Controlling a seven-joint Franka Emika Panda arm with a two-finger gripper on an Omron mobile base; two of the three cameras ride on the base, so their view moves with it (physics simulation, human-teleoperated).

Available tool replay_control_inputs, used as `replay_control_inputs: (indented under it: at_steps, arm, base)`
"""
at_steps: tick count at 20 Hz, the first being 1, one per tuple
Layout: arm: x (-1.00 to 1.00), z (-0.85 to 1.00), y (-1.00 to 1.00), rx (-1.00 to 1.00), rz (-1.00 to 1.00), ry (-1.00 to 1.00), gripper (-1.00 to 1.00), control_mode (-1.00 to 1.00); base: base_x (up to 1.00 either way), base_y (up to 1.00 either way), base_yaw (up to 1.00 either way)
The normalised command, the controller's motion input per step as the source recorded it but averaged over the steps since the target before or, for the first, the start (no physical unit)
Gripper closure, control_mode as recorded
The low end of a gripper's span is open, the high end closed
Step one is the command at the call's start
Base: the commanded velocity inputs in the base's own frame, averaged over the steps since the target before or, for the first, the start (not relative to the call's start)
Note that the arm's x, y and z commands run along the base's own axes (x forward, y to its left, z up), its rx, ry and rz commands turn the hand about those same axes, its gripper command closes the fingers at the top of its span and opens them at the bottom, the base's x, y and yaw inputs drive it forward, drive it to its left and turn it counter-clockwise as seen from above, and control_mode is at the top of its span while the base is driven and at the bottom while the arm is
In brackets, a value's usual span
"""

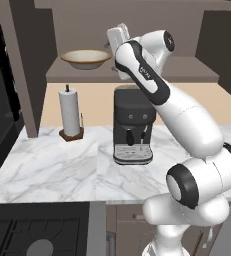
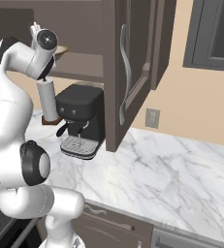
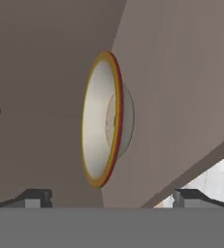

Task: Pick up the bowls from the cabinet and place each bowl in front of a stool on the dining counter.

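In the left base view, a stove top (image 1: 37, 235) sits at about 7 o'clock. A paper towel roll (image 1: 70, 111) stands on the white marble counter (image 1: 52, 165) at about 10 o'clock. Above it, at 11 o'clock, the cream bowl (image 1: 86, 58) rests on the shelf of the dark brown cabinet (image 1: 182, 70). A black coffee machine (image 1: 132, 126) stands near the middle, under the shelf. The white arm (image 1: 187, 125) climbs from 5 o'clock up to 12 o'clock, just to the right of the bowl.

In the hand view the bowl (image 3: 105, 119) looks tipped on its side, but that is because the hand is rolled. The gripper (image 3: 112, 197) is spread wide with nothing in it. Its two dark fingertips (image 3: 33, 197) sit at 7 and 5 o'clock, and the bowl is up ahead, not touching them.

I think the job is at its first step: reaching in for this bowl. Next the hand should move forward so the rim goes between the fingers, then squeeze.

In the right base view, an open cabinet door (image 2: 128, 72) hides most of the shelf. Only a small edge of the bowl (image 2: 61, 49) peeks out there. The wooden bowl may be somewhere out of sight.
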Motion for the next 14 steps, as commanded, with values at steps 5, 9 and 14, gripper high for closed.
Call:
replay_control_inputs:
  at_steps: [5,9,14]
  arm:
    - [0.31,-0.01,0.03,0.0,0.0,0.02,-1.0,-1.0]
    - [0.26,0.0,0.1,0.0,0.0,0.07,-1.0,-1.0]
    - [0.19,-0.02,0.13,0.0,-0.01,0.1,-1.0,-1.0]
  base:
    - [0.0,0.0,0.0]
    - [0.0,0.0,0.0]
    - [0.0,0.0,0.0]
